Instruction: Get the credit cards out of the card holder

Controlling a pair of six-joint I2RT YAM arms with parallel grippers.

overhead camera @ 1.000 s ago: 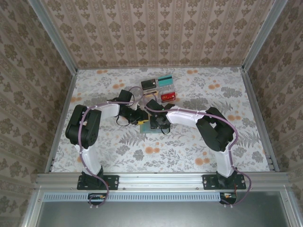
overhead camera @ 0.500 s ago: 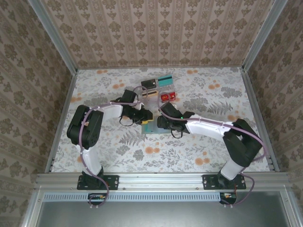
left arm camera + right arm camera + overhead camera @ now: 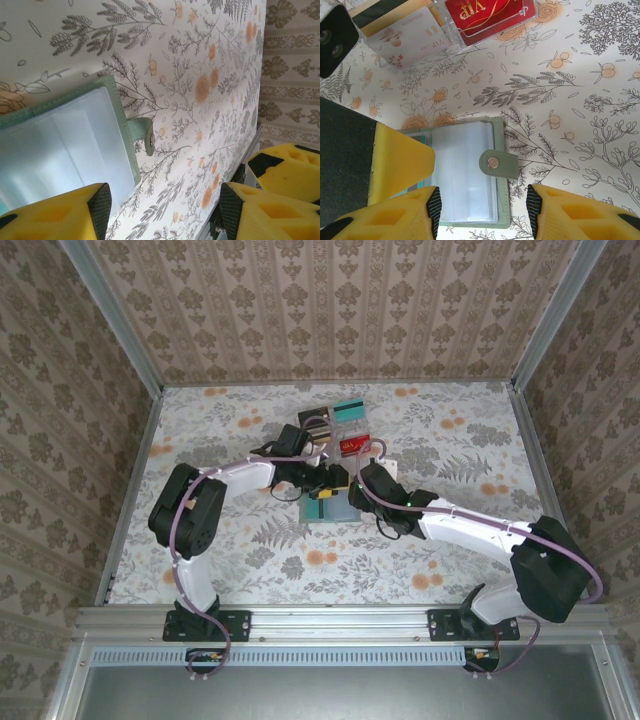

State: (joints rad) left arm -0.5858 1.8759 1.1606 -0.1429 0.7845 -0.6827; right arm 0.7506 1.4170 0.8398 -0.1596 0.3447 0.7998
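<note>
Locate the card holder [image 3: 332, 506]: it lies open and flat on the table [image 3: 230, 540], pale pocket side up; its snap tab [image 3: 498, 164] projects from the green border. A teal edge [image 3: 415, 140] shows in the pocket panel next to the clear panel.

Check the left gripper [image 3: 160, 210]: the jaws stand wide apart and hold nothing. One yellow finger [image 3: 400, 160] lies across the holder's teal-edged panel; you cannot tell whether it presses down. The other finger is past the tab side, over bare table.

Check the right gripper [image 3: 482, 215]: the jaws are apart and empty; they straddle the holder's edge beside the tab.

Beyond the holder's far side, find the red card [image 3: 485, 12] inside a clear box [image 3: 454, 36]; a pale card [image 3: 407, 37] lies in a second box just beside it. Farther from the holder still, the top view shows a dark card [image 3: 315, 420] and a loose teal card [image 3: 348, 406] side by side.
</note>
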